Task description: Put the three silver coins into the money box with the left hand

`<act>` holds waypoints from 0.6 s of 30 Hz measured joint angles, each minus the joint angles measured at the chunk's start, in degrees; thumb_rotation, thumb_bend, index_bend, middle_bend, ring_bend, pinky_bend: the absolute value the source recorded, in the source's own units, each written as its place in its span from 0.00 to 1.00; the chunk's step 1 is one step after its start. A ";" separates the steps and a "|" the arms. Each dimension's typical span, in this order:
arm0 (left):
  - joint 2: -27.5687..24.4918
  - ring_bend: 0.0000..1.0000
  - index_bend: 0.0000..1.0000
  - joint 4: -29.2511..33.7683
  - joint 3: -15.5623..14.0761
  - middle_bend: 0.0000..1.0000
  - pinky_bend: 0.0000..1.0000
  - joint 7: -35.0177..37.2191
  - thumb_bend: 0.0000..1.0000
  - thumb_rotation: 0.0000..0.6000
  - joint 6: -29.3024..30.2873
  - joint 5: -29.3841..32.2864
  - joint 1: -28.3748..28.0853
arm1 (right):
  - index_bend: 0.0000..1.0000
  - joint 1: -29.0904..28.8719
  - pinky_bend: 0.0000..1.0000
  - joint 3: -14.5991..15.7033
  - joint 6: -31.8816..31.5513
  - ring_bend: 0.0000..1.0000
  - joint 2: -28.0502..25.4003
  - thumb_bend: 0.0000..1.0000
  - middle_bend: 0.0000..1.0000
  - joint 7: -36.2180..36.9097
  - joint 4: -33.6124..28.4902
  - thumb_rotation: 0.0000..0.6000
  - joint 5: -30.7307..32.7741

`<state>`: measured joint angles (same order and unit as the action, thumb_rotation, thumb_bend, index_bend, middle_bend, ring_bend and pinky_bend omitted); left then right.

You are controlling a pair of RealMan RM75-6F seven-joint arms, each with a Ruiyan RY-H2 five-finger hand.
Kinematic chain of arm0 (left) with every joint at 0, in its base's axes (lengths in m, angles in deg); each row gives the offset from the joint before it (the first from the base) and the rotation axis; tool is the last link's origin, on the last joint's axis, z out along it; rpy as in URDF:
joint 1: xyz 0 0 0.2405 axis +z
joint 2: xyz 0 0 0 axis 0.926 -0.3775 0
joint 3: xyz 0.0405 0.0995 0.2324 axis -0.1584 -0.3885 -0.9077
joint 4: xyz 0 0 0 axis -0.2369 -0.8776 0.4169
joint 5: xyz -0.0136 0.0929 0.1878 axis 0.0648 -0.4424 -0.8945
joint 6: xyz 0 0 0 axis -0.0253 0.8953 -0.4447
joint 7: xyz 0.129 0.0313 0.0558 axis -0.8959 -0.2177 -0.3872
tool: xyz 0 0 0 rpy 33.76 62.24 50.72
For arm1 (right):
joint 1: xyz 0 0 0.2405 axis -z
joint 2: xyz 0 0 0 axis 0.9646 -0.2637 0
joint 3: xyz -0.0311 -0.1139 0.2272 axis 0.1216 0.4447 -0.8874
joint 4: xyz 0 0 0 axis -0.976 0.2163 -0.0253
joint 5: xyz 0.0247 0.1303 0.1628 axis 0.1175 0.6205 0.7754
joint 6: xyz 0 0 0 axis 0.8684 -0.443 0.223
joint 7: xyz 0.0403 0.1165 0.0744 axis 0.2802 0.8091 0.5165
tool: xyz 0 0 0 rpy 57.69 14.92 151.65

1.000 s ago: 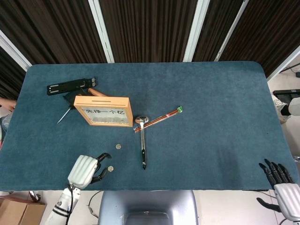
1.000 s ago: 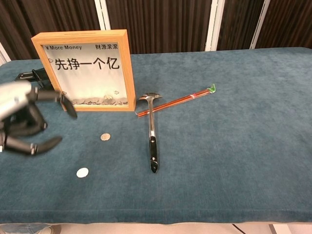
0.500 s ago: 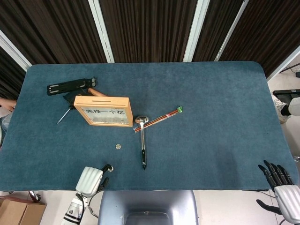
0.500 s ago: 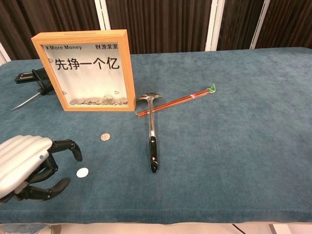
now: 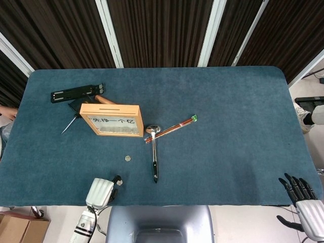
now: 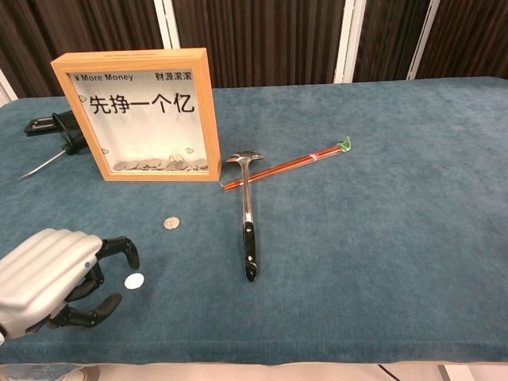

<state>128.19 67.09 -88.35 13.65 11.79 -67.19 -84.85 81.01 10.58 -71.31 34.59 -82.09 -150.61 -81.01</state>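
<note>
Two small round silver coins lie flat on the blue felt-like worktop [image 6: 381, 262]. The nearer silver coin [image 6: 134, 280] sits just beside my left robot hand [image 6: 49, 279], between its curled dark fingertips [image 6: 127, 250] but not gripped; in the head view the same coin [image 5: 119, 182] shows at the hand's tip [image 5: 101, 191]. The second silver coin [image 6: 171, 223] [image 5: 127, 158] lies further in, between the first coin and the money box, apart from both. I can't make out a third loose coin.

The money box [image 6: 139, 115] [image 5: 112, 120] is a light wooden frame w/ a clear front pane printed w/ black characters, standing upright; a thin layer of small pale bits lies along its bottom, behind the pane.

My left robot hand has a ribbed, pale grey shell on the back and black fingers, hooked inward over the worktop, grasping nothing. My right robot hand [image 5: 304, 198] shows only in the head view, at the near right corner off the worktop edge, black fingers spread, empty.

To the right of the box: a shiny metal spoon w/ dark handle end [image 6: 248, 222] and thin red-orange chopsticks w/ a green tip [image 6: 290, 167], crossing near the spoon's bowl. Behind the box on the left: a flat black bracket-like tool [image 5: 77, 93] and a slim screwdriver-like tool [image 5: 69, 123].
</note>
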 measured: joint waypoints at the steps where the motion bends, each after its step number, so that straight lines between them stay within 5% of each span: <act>1: 0.10 1.00 0.41 -0.22 0.10 1.00 1.00 0.03 0.36 1.00 -0.22 0.04 0.07 | 0.00 -0.01 0.00 0.00 0.04 0.00 0.01 0.05 0.00 -0.01 0.01 1.00 0.02; 18: 1.91 1.00 0.42 -3.11 1.96 1.00 1.00 -0.72 0.36 1.00 -3.48 0.26 0.21 | 0.00 -0.04 0.00 -0.11 0.20 0.00 -0.02 0.05 0.00 -0.09 -0.11 1.00 0.40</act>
<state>130.10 63.98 -86.39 12.93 8.31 -66.93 -84.64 80.98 10.47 -71.11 34.57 -82.19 -150.72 -80.61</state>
